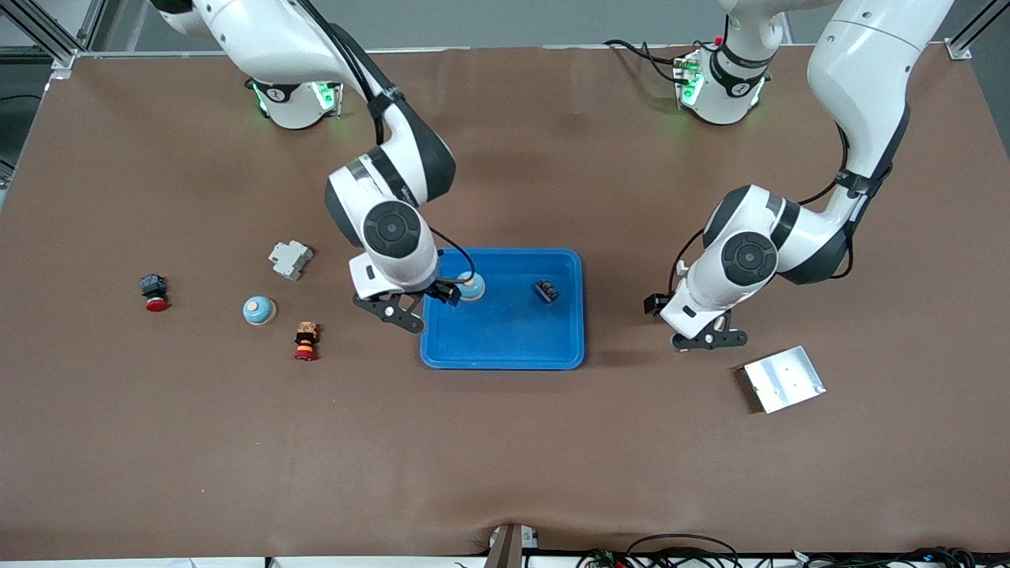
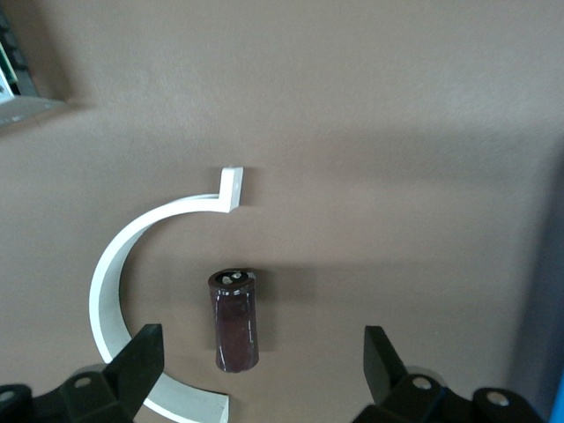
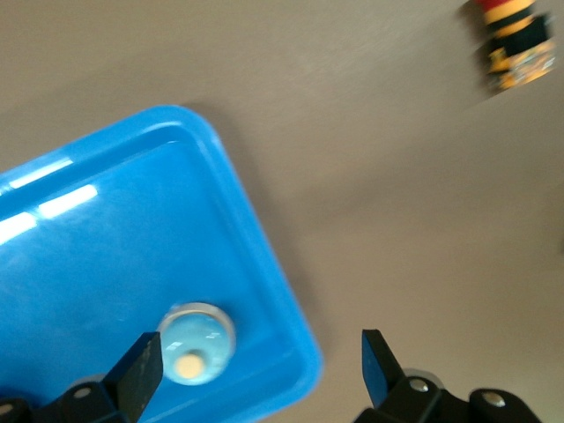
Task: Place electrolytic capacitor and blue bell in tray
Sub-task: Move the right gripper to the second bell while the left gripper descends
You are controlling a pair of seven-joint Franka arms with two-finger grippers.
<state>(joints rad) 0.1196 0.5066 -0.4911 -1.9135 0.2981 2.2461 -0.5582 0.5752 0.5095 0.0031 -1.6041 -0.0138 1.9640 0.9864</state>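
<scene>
The bright-blue tray (image 1: 505, 347) lies mid-table. A blue bell (image 1: 472, 288) with a tan button sits in it near the rim toward the right arm's end; it also shows in the right wrist view (image 3: 196, 344). My right gripper (image 1: 398, 310) is open and empty over that rim (image 3: 291, 352), just beside the bell. The electrolytic capacitor (image 2: 234, 322), a dark maroon cylinder, lies on the table inside a white curved piece (image 2: 115, 264). My left gripper (image 2: 264, 370) is open above it; in the front view that gripper (image 1: 710, 339) hides the capacitor.
A small dark component (image 1: 546, 291) lies in the tray. A second blue bell (image 1: 259, 310), a grey block (image 1: 290, 259), a red push button (image 1: 154, 293) and an orange-red button (image 1: 305, 341) lie toward the right arm's end. A silver plate (image 1: 783, 379) lies near the left gripper.
</scene>
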